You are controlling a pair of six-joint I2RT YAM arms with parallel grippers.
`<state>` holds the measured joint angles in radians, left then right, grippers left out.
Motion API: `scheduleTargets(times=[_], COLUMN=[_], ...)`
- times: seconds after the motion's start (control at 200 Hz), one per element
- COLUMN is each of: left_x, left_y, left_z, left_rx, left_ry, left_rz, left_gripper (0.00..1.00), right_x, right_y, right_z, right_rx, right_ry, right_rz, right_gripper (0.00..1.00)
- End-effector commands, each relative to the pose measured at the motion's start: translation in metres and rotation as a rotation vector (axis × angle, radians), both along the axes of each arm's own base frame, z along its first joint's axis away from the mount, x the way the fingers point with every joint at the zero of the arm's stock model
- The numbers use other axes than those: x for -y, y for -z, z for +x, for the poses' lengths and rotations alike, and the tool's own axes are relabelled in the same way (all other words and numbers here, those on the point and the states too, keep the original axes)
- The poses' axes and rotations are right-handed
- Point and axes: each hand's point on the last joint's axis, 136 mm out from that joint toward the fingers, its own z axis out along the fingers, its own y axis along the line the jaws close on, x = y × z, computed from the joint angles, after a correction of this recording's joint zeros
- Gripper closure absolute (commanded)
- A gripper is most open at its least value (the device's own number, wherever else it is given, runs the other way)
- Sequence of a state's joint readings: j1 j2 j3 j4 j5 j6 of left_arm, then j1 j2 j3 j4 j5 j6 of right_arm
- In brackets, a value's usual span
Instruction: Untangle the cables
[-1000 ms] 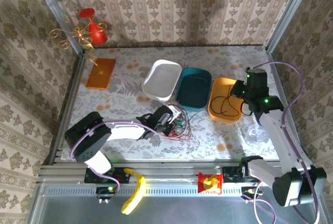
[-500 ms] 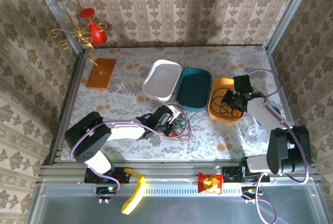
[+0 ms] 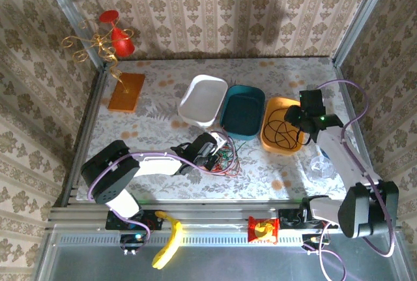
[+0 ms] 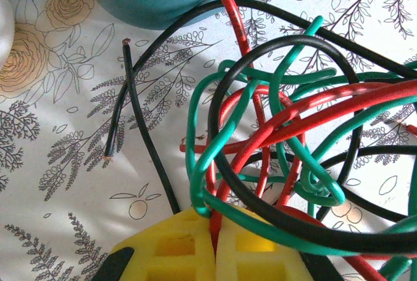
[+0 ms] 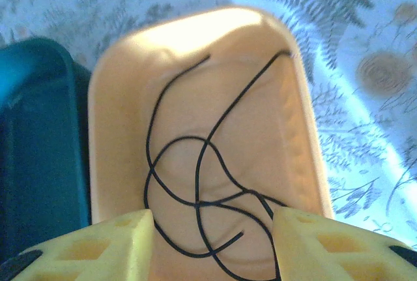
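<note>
A tangle of red, green and black cables (image 3: 228, 157) lies on the flowered table in front of the teal bin. My left gripper (image 3: 212, 152) reaches into its left side. In the left wrist view the yellow pads (image 4: 254, 248) are pressed together with a red strand (image 4: 219, 219) pinched between them, and the knot (image 4: 287, 137) sits just ahead. A loose black cable (image 4: 120, 98) lies apart on the left. My right gripper (image 3: 294, 118) hovers open over the orange bin (image 3: 270, 139). Loose black cables (image 5: 195, 203) lie on the bin floor between its spread fingers (image 5: 98, 248).
A white bin (image 3: 202, 98) and a teal bin (image 3: 242, 110) stand left of the orange one. An orange flat block (image 3: 126, 92) lies at the back left below a red ornament (image 3: 117, 36). A clear plastic piece (image 3: 320, 163) lies right of the orange bin.
The right arm swung over the orange bin, first left and then back to the right, its gripper now aimed down into the bin. The left arm and the tangle have not moved.
</note>
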<state>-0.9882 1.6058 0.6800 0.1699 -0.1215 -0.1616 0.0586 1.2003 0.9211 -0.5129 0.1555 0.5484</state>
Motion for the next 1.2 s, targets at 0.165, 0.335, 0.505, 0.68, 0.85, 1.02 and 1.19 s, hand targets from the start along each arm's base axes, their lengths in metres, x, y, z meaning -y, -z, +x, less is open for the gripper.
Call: scheduleTargets(times=[0.165, 0.335, 0.505, 0.68, 0.85, 1.02, 1.19], left_x=[-0.004, -0.003, -0.003, -0.003, -0.004, -0.005, -0.004], left_y=[0.007, 0.006, 0.006, 0.006, 0.006, 0.006, 0.006], left_z=[-0.002, -0.002, -0.002, -0.002, -0.002, -0.003, -0.003], left_rx=[-0.006, -0.005, -0.004, -0.006, -0.003, -0.003, -0.003], left_ry=[-0.008, -0.009, -0.01, -0.008, -0.012, -0.016, -0.013], left_rz=[0.027, 0.027, 0.026, 0.03, 0.034, 0.035, 0.037], left_gripper=[1.0, 1.0, 1.0, 1.0, 1.0, 1.0, 1.0], right_x=[-0.067, -0.187, -0.23, -0.234, -0.237, -0.236, -0.231], right_y=[-0.016, -0.012, 0.029, 0.055, 0.071, 0.083, 0.085], right_z=[-0.008, -0.05, -0.076, -0.074, -0.072, -0.069, -0.064], right_rx=[0.045, 0.037, -0.11, -0.195, -0.251, -0.28, -0.282], right_ry=[-0.341, -0.802, -0.92, -0.912, -0.913, -0.899, -0.869], right_rz=[0.053, 0.233, 0.293, 0.278, 0.279, 0.261, 0.241], right_gripper=[0.51, 0.5, 0.51, 0.52, 0.51, 0.51, 0.52])
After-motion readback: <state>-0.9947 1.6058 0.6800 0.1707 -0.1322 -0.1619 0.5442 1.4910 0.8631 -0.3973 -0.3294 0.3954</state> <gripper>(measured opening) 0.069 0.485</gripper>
